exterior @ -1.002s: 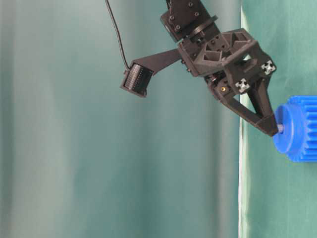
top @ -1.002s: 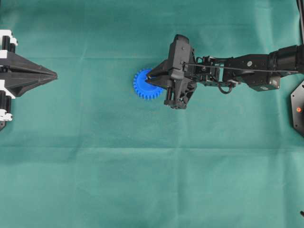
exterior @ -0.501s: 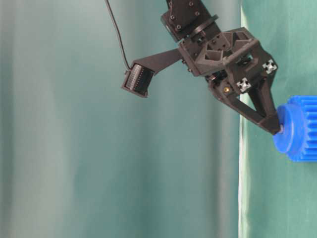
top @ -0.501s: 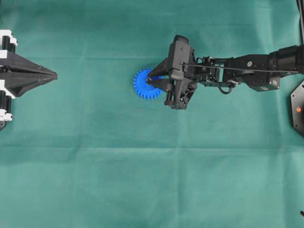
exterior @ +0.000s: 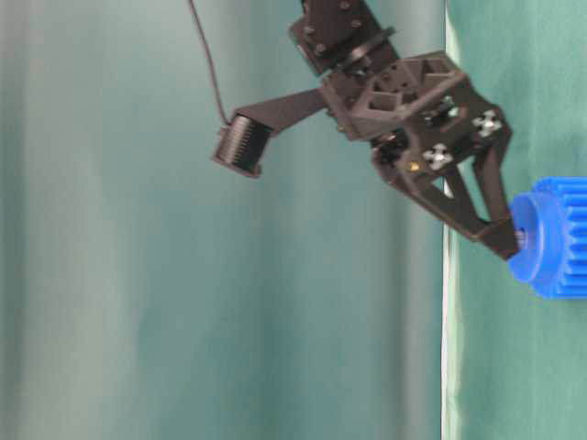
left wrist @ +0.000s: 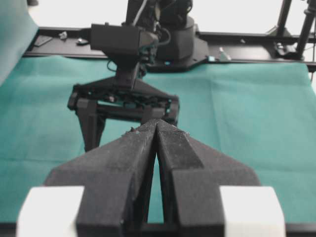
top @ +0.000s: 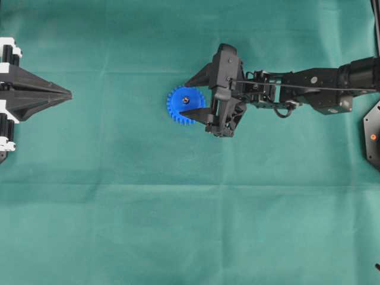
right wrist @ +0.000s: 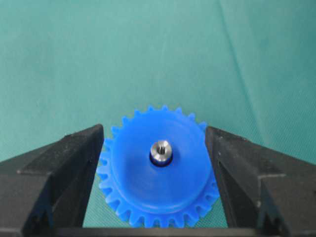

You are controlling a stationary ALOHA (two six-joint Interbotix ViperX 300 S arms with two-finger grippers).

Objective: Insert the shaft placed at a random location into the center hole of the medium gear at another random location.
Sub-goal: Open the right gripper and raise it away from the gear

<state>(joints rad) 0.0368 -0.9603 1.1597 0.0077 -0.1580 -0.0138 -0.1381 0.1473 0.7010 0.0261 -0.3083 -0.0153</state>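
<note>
The blue medium gear (top: 178, 110) lies flat on the green cloth, and it also shows in the right wrist view (right wrist: 148, 190) and the table-level view (exterior: 559, 238). The silver shaft (right wrist: 161, 150) stands upright in the center hole (right wrist: 161, 162), whose dark rim shows around it. The shaft's shiny end sticks a little above the hub (top: 186, 100). My right gripper (top: 185, 99) is open, with one finger on each side of the gear and touching neither gear nor shaft (right wrist: 154, 133). My left gripper (top: 66, 94) is shut and empty at the far left (left wrist: 157, 122).
Green cloth (top: 178, 208) covers the whole table. The right arm (top: 309, 89) reaches in from the right edge. In the left wrist view the right arm's camera housing (left wrist: 123, 42) stands beyond my shut left fingers, which hide the gear.
My right gripper was shut on the shaft over the gear's hub. It has opened and let the shaft go, and the shaft now stands in the hole. The left arm has not moved.
</note>
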